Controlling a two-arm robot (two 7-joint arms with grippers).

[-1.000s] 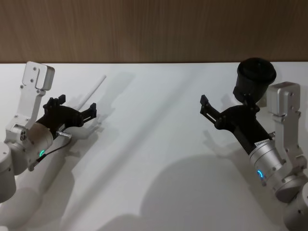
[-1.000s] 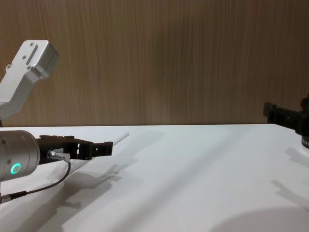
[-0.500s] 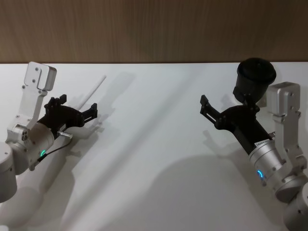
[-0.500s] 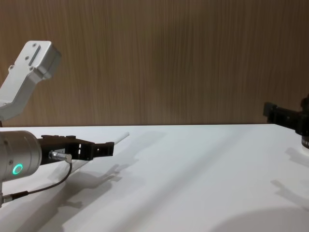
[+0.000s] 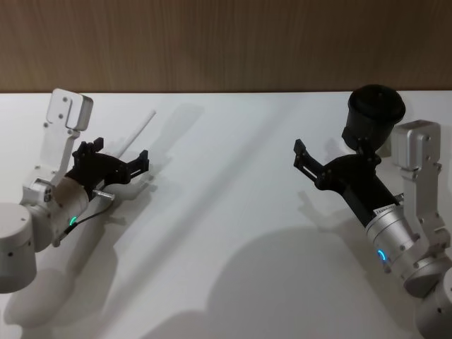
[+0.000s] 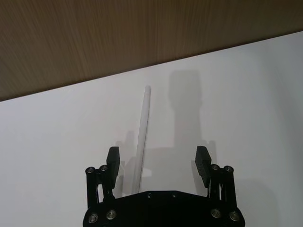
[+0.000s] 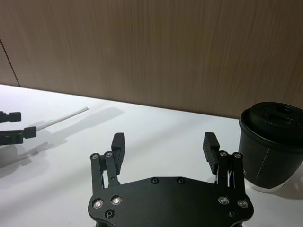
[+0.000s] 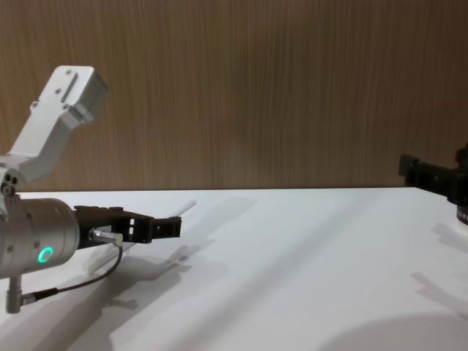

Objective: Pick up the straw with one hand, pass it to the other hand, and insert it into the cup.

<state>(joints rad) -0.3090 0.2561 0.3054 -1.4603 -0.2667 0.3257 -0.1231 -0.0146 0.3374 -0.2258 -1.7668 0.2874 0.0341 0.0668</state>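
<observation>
White tube: the straw (image 5: pixel 139 133) lies flat on the table (image 5: pixel 233 212), at about 10 o'clock in the head view, well apart from the cup (image 5: pixel 373 114) at 2 o'clock.
Long axis: you see it run from 7 o'clock to 1 o'clock in the head view, the far tip pointing toward the wooden wall (image 5: pixel 226 42).
Left gripper (image 5: pixel 120 162): fingers spread wide, holding nothing. In the left wrist view (image 6: pixel 157 163) the straw (image 6: pixel 142 132) passes between the fingers, much closer to one finger (image 6: pixel 112 161) than to the other.
Right gripper (image 5: pixel 304 159): fingers spread, empty, hovering just beside the cup (image 7: pixel 274 142); treat it as waiting.
Step in hand: judged to be the approach to the pick-up. The straw is not yet gripped.
Risk 1: off-centre closure. Because the straw sits near one finger, you may find that closing pushes it sideways or rolls it instead of pinching it.
Risk 2: a round, light tube on a smooth table. A fingertip touching it early could send it rolling out of the gap.
Risk 3: a grip near the close end leaves a long free end. That could swing or slip during the hand-over.
Risk 4: descending too far. The fingertips could press on the table before they close.
</observation>
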